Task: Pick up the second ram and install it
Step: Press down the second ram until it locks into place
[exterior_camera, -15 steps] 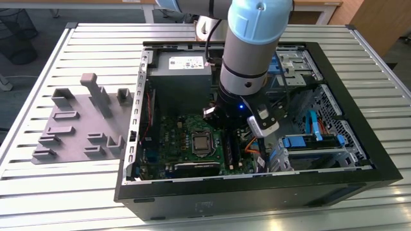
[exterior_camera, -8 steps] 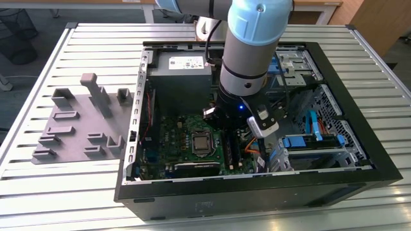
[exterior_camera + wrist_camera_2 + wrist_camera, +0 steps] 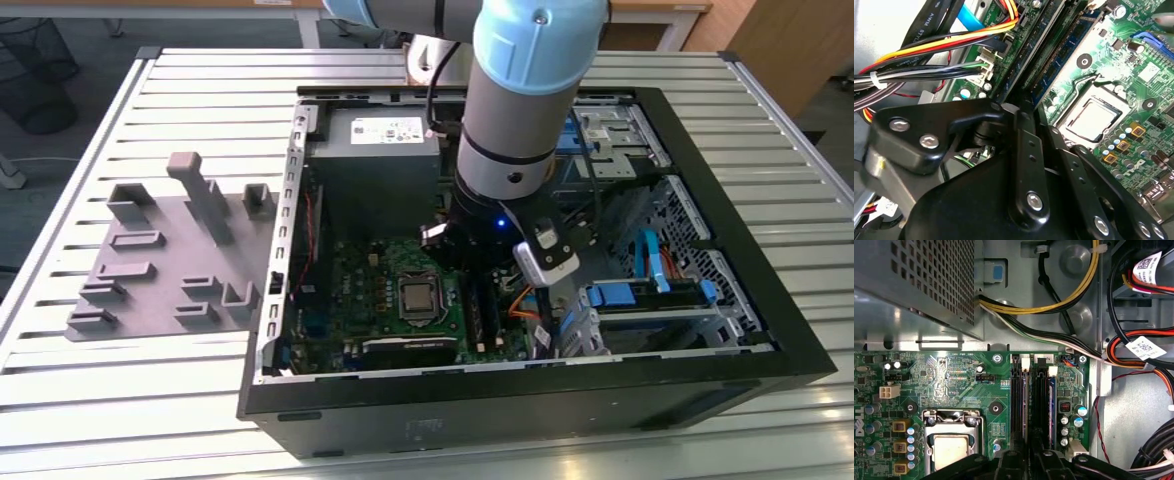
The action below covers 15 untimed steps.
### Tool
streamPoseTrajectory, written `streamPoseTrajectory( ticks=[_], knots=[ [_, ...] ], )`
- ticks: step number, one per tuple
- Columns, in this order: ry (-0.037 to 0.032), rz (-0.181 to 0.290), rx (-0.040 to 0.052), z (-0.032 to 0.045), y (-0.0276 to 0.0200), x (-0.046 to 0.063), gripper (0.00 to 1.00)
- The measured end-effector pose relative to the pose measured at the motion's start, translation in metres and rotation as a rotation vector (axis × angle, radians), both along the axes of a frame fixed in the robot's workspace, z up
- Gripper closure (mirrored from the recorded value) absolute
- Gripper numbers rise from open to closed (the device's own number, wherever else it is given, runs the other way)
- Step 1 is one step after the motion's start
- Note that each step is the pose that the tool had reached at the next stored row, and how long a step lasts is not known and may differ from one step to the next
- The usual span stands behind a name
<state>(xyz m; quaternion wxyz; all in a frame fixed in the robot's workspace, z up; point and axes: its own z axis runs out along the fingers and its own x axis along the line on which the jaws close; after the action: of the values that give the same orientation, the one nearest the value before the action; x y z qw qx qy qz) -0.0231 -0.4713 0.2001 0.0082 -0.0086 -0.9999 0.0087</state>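
Hovering gripper (image 3: pixel 1029 452) over motherboard (image 3: pixel 954 385) slots, blue ram (image 3: pixel 1051 410) seated, grasp state unclear

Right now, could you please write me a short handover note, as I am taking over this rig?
Gripper: low inside the case, directly over the memory slots; its grip cannot be judged.
Ram: a blue stick stands in the slot beside the gripper.
Done: the arm is at the slots.
Left: confirm that the second ram is fully seated.
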Motion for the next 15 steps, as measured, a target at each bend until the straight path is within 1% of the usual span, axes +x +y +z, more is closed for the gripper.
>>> streamPoseTrajectory(
  ticks=[1, 5, 7, 12, 15],
  knots=[
    [0.0000, 0.000, -0.0001, 0.0000, 0.0000, 0.000, 0.78],
    [0.0000, 0.000, 0.0000, 0.0002, 0.0000, 0.000, 0.78],
    [0.0000, 0.000, 0.0000, 0.0022, 0.0000, 0.000, 0.78],
    [0.0000, 0.000, 0.0000, 0.0122, 0.0000, 0.000, 0.78],
    [0.0000, 0.000, 0.0001, 0.0206, 0.0000, 0.000, 0.78]
  ],
)
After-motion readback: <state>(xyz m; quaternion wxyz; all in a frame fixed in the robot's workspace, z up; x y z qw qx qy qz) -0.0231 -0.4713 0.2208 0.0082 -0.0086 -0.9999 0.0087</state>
